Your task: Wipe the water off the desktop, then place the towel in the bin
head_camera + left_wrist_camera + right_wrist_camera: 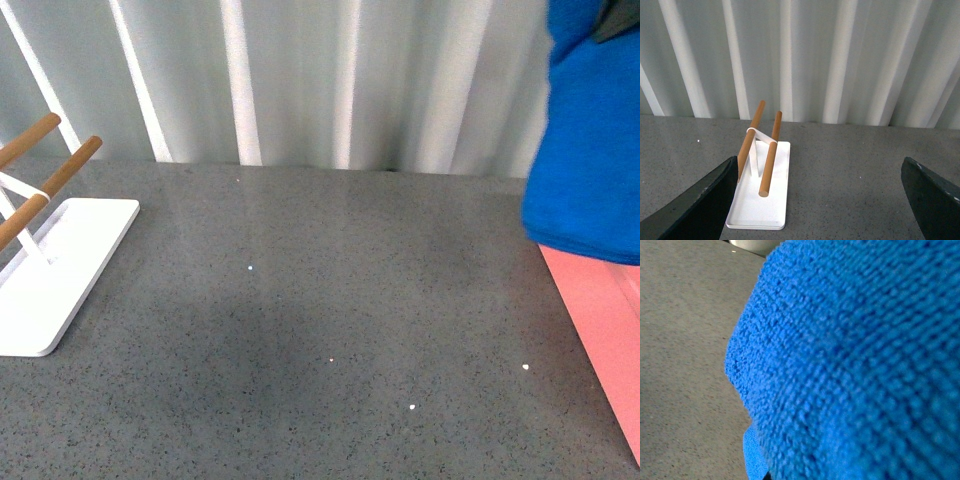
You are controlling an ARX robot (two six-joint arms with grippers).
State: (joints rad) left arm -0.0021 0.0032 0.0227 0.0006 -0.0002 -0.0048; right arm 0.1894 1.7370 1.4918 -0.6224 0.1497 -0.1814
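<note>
At far right of the front view, the towel (590, 150) hangs clear of the desktop (330, 300). It is bright blue, fluffy and bunched, with a rounded lower edge. That edge sits above the far end of the bin (605, 320), which is salmon-pink smooth plastic with a straight edge along the desktop's right side. A dark scrap of the right gripper (612, 20) shows at the top of the cloth. The towel is held up from there, but the jaws are hidden by it. The desktop is matte dark grey, fine-speckled like stone, with a few tiny bright specks (414, 406); cannot tell if they are water. At left stands a rack (60, 280) with a flat white rounded base and round wooden bars (60, 170). A ribbed white wall (300, 80) is behind.

Left wrist view: the left gripper (819, 170) is spread wide, with dark wedge-shaped fingers (705, 205) and nothing between them. The rack stands ahead on the desktop, with two parallel wooden bars tilted upward on white supports.

Right wrist view: towel fills nearly everything, looped microfibre pile, blurred. Grey speckled desktop shows beside it. Fingers not visible.
</note>
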